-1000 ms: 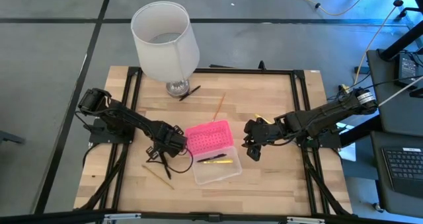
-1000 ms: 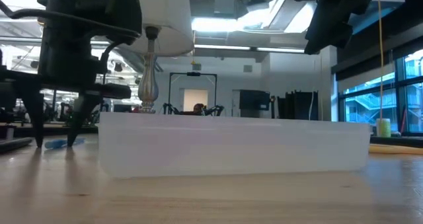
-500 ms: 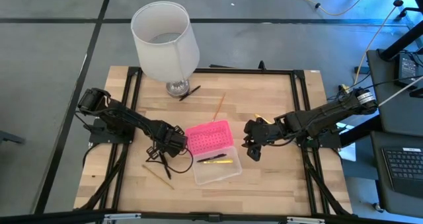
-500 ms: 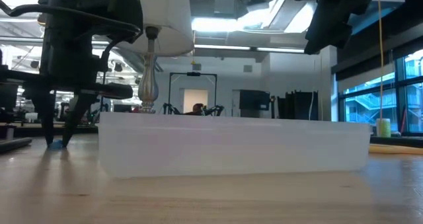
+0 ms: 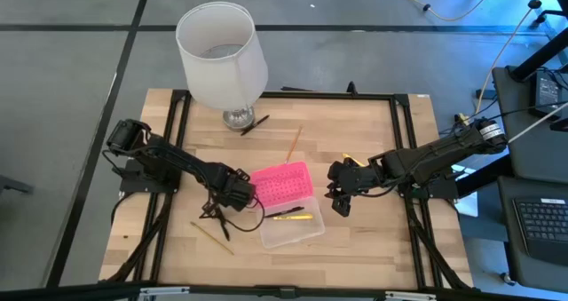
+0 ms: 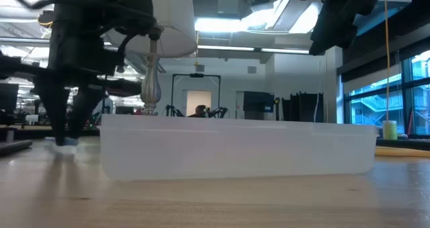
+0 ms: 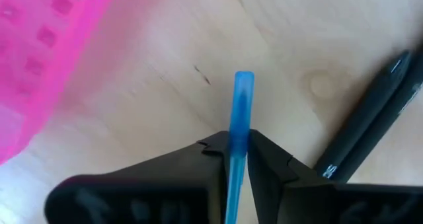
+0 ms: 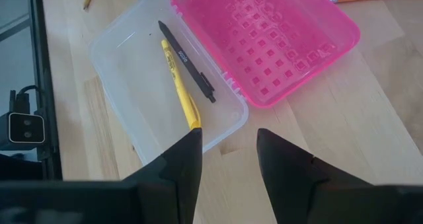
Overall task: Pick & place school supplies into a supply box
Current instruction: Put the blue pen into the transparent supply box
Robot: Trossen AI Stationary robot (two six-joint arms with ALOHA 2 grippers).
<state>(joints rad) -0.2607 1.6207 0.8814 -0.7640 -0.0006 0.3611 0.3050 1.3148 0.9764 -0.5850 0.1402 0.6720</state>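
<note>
The supply box (image 5: 288,217) sits mid-table with its clear base (image 8: 152,65) toward the near edge and its pink lid (image 5: 280,185) open flat behind it. A black pen (image 8: 187,62) and a yellow pen (image 8: 180,85) lie in the base. My left gripper (image 5: 216,209) is just left of the box, pointing down and shut on a blue pen (image 7: 240,112). Two black pens (image 7: 370,128) lie on the wood beside it. My right gripper (image 5: 337,201) hangs open above the table, right of the box. My left gripper pinches the blue pen between its two fingertips (image 7: 213,154), a short way back from the pen's free end (image 7: 244,78). The fingers come from above and lie across the pen. In the low view the hold (image 6: 65,139) is blurred, so whether the pen is off the wood cannot be told.
A white lamp (image 5: 222,57) stands at the far edge with a dark pen (image 5: 254,123) by its base. An orange pencil (image 5: 294,141) lies behind the lid, a tan pencil (image 5: 213,236) near the left gripper, and a small yellow item (image 5: 348,157) by the right arm.
My left gripper's fingers stood apart on either side of the blue pen, then shut on it. The gripper has since shifted slightly toward the box and shows blurred in the low view. The right arm has kept still.
</note>
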